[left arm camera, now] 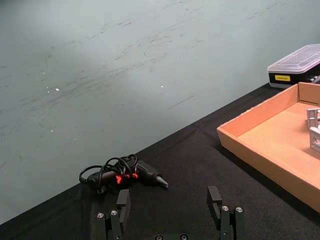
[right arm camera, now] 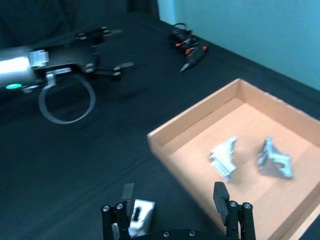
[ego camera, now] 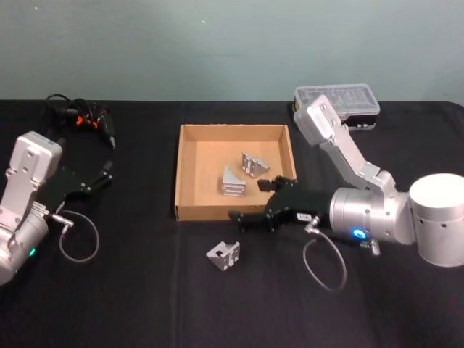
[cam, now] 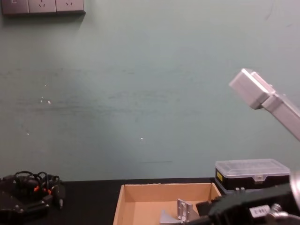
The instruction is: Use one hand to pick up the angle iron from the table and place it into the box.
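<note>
One silver angle iron (ego camera: pixel 223 255) lies on the black table (ego camera: pixel 130 304) just in front of the box (ego camera: pixel 178 174); in the right wrist view this angle iron (right arm camera: pixel 137 217) sits close beside one finger. Two more angle irons (ego camera: pixel 253 164) (ego camera: pixel 232 183) rest inside the tan cardboard box (right arm camera: pixel 195 117). My right gripper (ego camera: pixel 254 201) hovers over the box's front right corner, open and empty. Its fingers (right arm camera: pixel 220 195) are spread wide. My left gripper (ego camera: pixel 101 174) is parked at the left of the table, open with nothing in it.
A black tool with orange parts and tangled cable (ego camera: pixel 83 119) lies at the back left. A black case with a clear lid (ego camera: pixel 341 101) stands behind the box at the back right. Grey cable loops hang from both wrists (ego camera: pixel 80 239) (ego camera: pixel 325 264).
</note>
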Controlling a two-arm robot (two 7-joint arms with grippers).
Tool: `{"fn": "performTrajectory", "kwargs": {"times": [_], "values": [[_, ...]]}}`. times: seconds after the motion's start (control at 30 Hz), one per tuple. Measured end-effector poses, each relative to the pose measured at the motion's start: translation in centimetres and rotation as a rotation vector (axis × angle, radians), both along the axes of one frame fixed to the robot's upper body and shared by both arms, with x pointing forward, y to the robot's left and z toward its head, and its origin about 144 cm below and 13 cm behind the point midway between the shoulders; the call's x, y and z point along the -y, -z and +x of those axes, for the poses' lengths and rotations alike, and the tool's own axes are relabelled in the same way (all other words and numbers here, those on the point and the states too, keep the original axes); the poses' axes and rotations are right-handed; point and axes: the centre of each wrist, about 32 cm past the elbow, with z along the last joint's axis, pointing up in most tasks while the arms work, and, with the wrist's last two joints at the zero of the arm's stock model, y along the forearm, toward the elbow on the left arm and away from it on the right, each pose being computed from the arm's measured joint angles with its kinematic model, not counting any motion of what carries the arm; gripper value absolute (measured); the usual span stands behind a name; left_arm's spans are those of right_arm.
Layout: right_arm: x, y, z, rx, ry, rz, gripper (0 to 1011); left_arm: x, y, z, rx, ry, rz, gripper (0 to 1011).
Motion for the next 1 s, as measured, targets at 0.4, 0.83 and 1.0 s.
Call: {"fn": "performTrajectory", "kwargs": {"times": [0.4, 0.83, 1.0], "values": [[-0.7, 0.0, -4.4, -0.014, -0.045, -0.064, 1003, 0.0, 0.0, 0.0, 0.0, 0.0, 0.0, 1011], [-2.7, 1.0, -4.7, -0.01, -0.078, -0.117, 1003, 0.0, 0.0, 0.0, 0.0, 0.0, 0.0, 1011], [-3.3, 1.2, -4.7, -0.01, -0.064, -0.149, 1003, 0.0, 0.0, 0.0, 0.0, 0.0, 0.0, 1011]]}}
